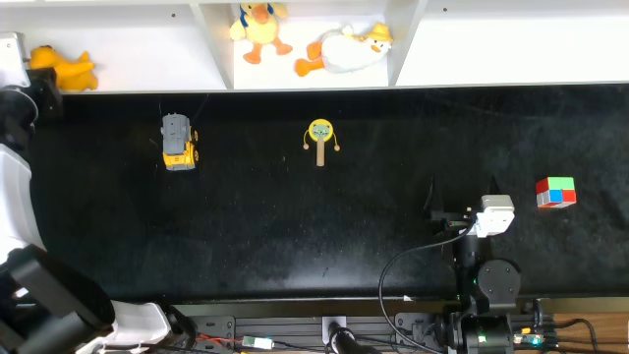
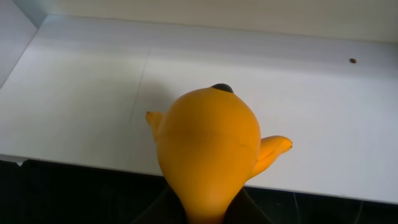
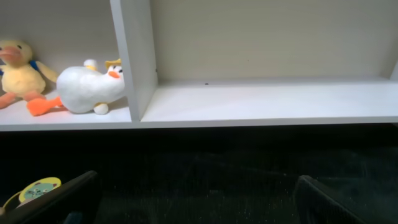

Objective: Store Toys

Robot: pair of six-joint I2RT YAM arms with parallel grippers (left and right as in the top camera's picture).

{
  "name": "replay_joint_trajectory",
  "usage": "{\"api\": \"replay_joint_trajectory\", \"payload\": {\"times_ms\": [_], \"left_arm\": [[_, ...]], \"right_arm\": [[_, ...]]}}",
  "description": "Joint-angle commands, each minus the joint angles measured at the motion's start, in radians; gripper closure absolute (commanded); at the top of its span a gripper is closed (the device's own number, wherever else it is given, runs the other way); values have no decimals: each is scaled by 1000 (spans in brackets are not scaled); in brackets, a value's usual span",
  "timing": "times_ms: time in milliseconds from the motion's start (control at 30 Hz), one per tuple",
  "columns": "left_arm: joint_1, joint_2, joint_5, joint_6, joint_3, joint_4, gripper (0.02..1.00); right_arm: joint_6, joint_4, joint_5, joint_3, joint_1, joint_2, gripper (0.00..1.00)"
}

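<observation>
An orange duck toy (image 2: 210,152) is held in my left gripper (image 2: 205,214), which is shut on its lower end, over the front edge of the white shelf's left compartment (image 2: 81,93). From above, the orange toy (image 1: 61,69) sits at that compartment's left end, by my left arm. On the black table lie a yellow and grey truck (image 1: 178,143), a small rattle drum (image 1: 320,138) and a colour cube (image 1: 555,192). My right gripper (image 1: 460,202) is raised over the table's right side, open and holding nothing, its fingers (image 3: 62,199) spread wide.
The shelf's middle compartment holds a yellow duck plush (image 1: 259,28) and a white duck plush (image 1: 344,49). The white duck (image 3: 93,87) lies against a divider (image 3: 137,56); the right compartment (image 3: 267,99) is bare. Cables run along the table's front edge (image 1: 393,295).
</observation>
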Motion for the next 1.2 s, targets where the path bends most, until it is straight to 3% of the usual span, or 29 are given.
{"api": "replay_joint_trajectory", "payload": {"times_ms": [33, 1200], "left_arm": [[-5, 10, -54, -11, 31, 11, 936], [-53, 60, -66, -35, 31, 77, 919]], "right_arm": [[7, 5, -8, -14, -1, -10, 5], [7, 5, -8, -14, -1, -10, 5]]}}
